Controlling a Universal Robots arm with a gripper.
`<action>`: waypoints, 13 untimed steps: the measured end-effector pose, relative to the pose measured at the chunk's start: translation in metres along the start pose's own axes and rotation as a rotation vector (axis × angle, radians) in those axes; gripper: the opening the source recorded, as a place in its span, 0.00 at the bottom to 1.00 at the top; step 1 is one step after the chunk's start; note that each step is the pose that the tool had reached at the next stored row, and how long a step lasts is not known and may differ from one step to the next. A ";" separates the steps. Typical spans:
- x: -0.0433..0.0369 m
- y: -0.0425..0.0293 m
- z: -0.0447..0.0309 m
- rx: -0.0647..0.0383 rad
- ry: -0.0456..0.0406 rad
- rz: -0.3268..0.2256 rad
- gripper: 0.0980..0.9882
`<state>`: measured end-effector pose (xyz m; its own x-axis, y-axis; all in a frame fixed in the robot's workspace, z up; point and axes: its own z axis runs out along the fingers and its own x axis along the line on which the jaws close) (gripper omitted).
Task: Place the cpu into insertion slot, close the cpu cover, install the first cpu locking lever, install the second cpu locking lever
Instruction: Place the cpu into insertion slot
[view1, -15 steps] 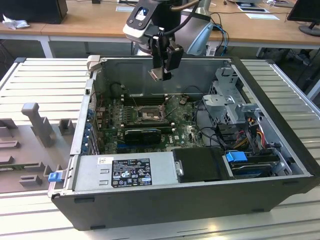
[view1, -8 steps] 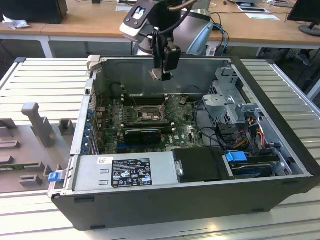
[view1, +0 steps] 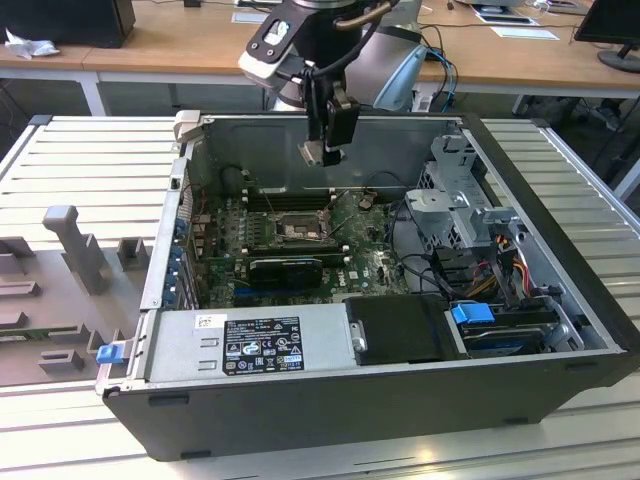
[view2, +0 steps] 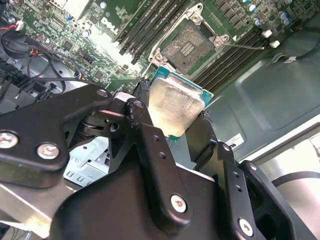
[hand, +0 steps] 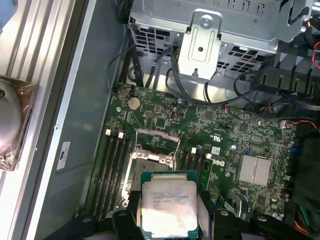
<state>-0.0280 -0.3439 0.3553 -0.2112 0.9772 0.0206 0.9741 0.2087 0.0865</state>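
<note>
- The cpu (view2: 176, 100) hangs in mid-air over an open computer case, its pale silver face showing. The black jaws of the gripper (view1: 324, 152) are closed on two of its opposite edges.
- In the first wrist view the cpu (hand: 169, 207) shows a green rim around its silver face, with a black finger (hand: 210, 220) pressed to each side.
- The slot (hand: 150, 161) lies on the motherboard (view1: 365, 265) below, well apart from the chip. In the second wrist view its grey centre (view2: 189, 46) is bare.
- The cover (hand: 158, 138), a thin metal frame, appears to be swung up off the slot along one edge. The locking levers cannot be made out for certain.
- Long black memory slots (hand: 114, 170) run in rows on both sides of the slot.
- A silver heat sink (hand: 254, 170) sits on the board, away from the slot.
- Black cables (hand: 165, 85) loop from the board's edge toward a perforated metal drive cage (view1: 455, 205), which stands in the case on the exterior view's right.
- A grey power supply (view1: 250, 345) with a label fills the near corner of the case (view1: 400, 400). A blue latch (view1: 472, 312) sits beside the drives.
- The case lies on its side with its panel off, on a ribbed metal worktop (view1: 90, 160).
- A grey moulded fixture (view1: 70, 240) rests on the worktop at the exterior view's left, apart from the case.
- Wooden desks (view1: 180, 40) stand behind the arm.
</note>
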 end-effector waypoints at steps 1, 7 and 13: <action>0.0000 -0.0001 0.0008 0.000 0.0000 0.000 0.49; -0.0001 -0.0003 0.0032 0.000 -0.0003 0.002 0.49; -0.0001 -0.0004 0.0047 -0.001 -0.0054 0.061 0.49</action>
<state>-0.0280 -0.3439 0.3506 -0.1506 0.9884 0.0206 0.9851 0.1483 0.0866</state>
